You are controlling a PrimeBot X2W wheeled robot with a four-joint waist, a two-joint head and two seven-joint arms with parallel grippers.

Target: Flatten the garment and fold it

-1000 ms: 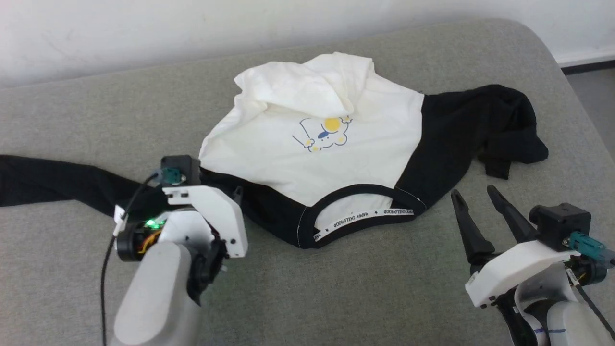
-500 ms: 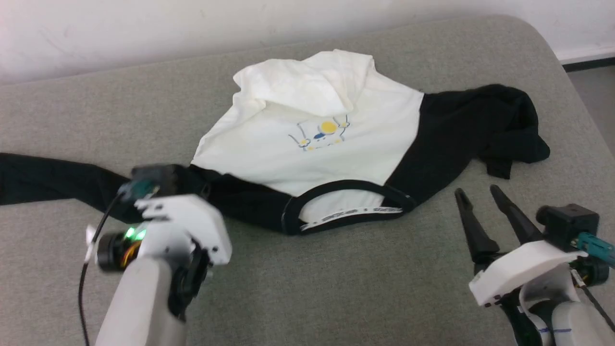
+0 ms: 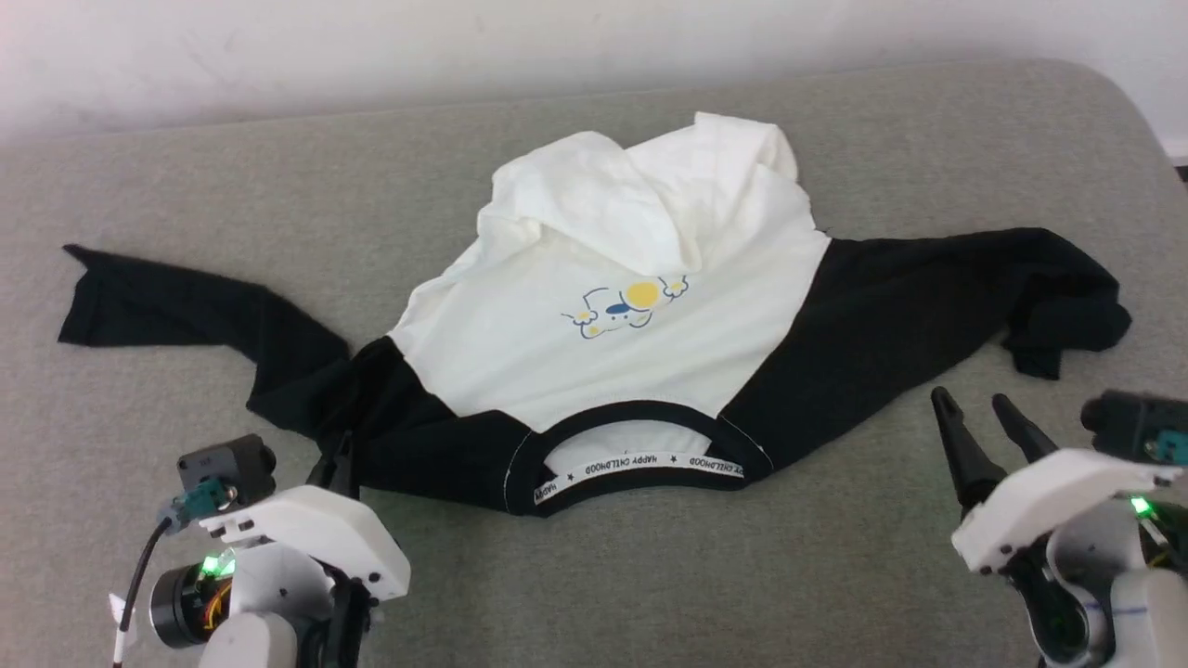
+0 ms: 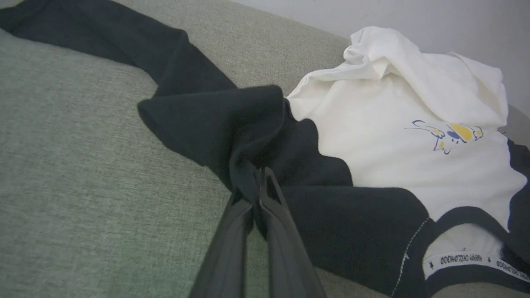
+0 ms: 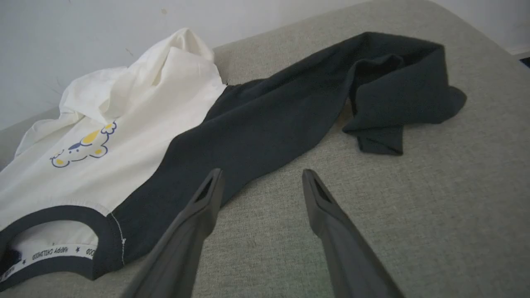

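Left gripper (image 4: 260, 182) newly clamped, tips lost in garment (image 4: 397, 165)

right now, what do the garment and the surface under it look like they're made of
The garment: soft matte knit, probably cotton jersey; it drapes limply and bunches in rounded folds. The surface: grey-green woven upholstery, matte, with a coarse visible weave.

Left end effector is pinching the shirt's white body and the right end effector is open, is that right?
Not quite. The left end effector is pinching the shirt's black sleeve, not its white body; the left wrist view shows it shut on a fold of black fabric. The right end effector is open.
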